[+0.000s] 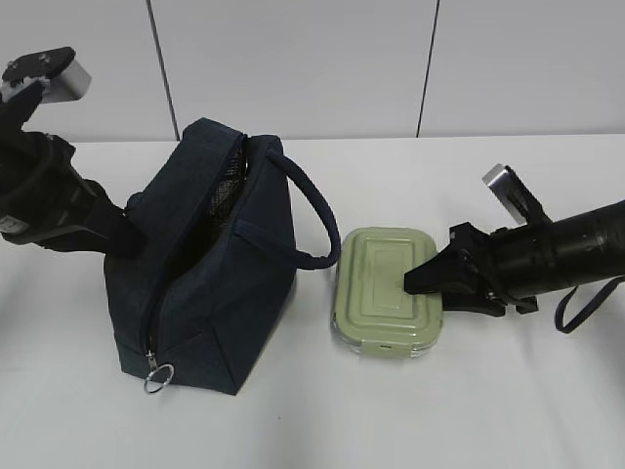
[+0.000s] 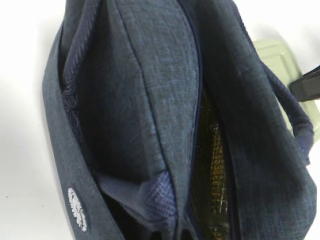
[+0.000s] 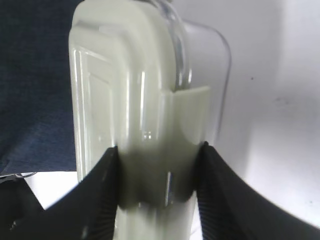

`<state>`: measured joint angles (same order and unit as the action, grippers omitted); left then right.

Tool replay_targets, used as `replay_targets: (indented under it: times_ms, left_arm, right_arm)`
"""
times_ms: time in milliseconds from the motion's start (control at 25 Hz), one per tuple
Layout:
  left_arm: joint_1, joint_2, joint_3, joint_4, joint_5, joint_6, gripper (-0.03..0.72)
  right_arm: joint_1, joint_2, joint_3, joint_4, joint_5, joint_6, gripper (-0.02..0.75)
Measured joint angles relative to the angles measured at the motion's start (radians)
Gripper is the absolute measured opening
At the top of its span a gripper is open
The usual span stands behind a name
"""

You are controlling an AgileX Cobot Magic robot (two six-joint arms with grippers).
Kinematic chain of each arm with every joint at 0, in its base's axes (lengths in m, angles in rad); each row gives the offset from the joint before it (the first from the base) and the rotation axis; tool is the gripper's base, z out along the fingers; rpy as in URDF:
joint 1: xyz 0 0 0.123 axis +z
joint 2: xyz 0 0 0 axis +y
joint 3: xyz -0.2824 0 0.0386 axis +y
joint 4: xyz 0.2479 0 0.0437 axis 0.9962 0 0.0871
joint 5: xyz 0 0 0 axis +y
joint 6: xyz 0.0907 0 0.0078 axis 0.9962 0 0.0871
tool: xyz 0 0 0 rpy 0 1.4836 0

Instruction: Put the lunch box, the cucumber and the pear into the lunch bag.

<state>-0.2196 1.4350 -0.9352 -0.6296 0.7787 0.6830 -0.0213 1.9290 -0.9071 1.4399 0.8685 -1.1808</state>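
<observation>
Currently my right hand (image 1: pixel 430 278) straddles the near end of the lunch box (image 1: pixel 376 283), which lies flat on the white bench (image 1: pixel 469 410) just right of the lunch bag (image 1: pixel 210 264). In the right wrist view the two black fingers (image 3: pixel 102 190) sit one against the lid face and one against the glass side, over the snap-on latch tab; I judge them clenched on the lunch box, though firm contact on the glass side is not fully clear.

Handling notes for the lunch box:
- The body is clear glass, so I expect it to be rigid, fairly heavy for its size, and breakable if dropped.
- Glass wall and smooth sage-green lid (image 3: pixel 125 100) both look slippery; a grip across the short end may let the far end sag.
- Best hold: across lid and base near the latch, squeezing top to bottom, keeping it level.

The lunch bag stands upright, its zipper open, with a metal ring pull (image 1: pixel 158 376) hanging at the front lower end. It is soft fabric and will yield if pushed. My left hand is visible beside the lunch bag in the exterior high view; it is shut. The left wrist view looks down into the opening, where silvery lining (image 2: pixel 212 165) shows. Neither cucumber nor pear can be seen
</observation>
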Motion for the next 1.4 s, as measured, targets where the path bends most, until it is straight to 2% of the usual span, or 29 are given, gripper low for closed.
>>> replay_targets:
  times_ms: [280, 440, 560, 680, 760, 920, 1200, 1320, 1400]
  left_arm:
    - [0.0, 0.0, 0.0, 0.001, 0.0, 0.0, -0.015]
    - [0.0, 0.0, 0.0, 0.001, 0.0, 0.0, -0.015]
    - [0.0, 0.0, 0.0, 0.001, 0.0, 0.0, -0.015]
    - [0.0, 0.0, 0.0, 0.001, 0.0, 0.0, -0.015]
    - [0.0, 0.0, 0.0, 0.001, -0.001, 0.0, -0.015]
    - [0.0, 0.0, 0.0, 0.001, -0.001, 0.0, -0.015]
    - [0.0, 0.0, 0.0, 0.001, -0.001, 0.0, -0.015]
    - [0.0, 0.0, 0.0, 0.001, -0.002, 0.0, -0.015]
    - [0.0, 0.0, 0.0, 0.001, -0.004, 0.0, -0.015]
  right_arm:
    - [-0.025, -0.224, -0.02, -0.038, 0.035, 0.057, 0.314]
    - [-0.015, -0.311, -0.126, -0.045, 0.125, 0.132, 0.314]
    - [0.039, -0.325, -0.235, -0.04, 0.139, 0.168, 0.314]
    - [0.149, -0.325, -0.314, -0.021, 0.08, 0.182, 0.314]
    - [0.234, -0.31, -0.348, 0.021, 0.034, 0.155, 0.314]
    - [0.347, -0.221, -0.405, 0.111, -0.02, 0.073, 0.314]
    - [0.369, -0.077, -0.409, 0.274, -0.072, -0.068, 0.312]
    - [0.369, -0.036, -0.411, 0.281, -0.069, -0.073, 0.312]
    - [0.369, -0.017, -0.413, 0.245, -0.064, -0.07, 0.312]
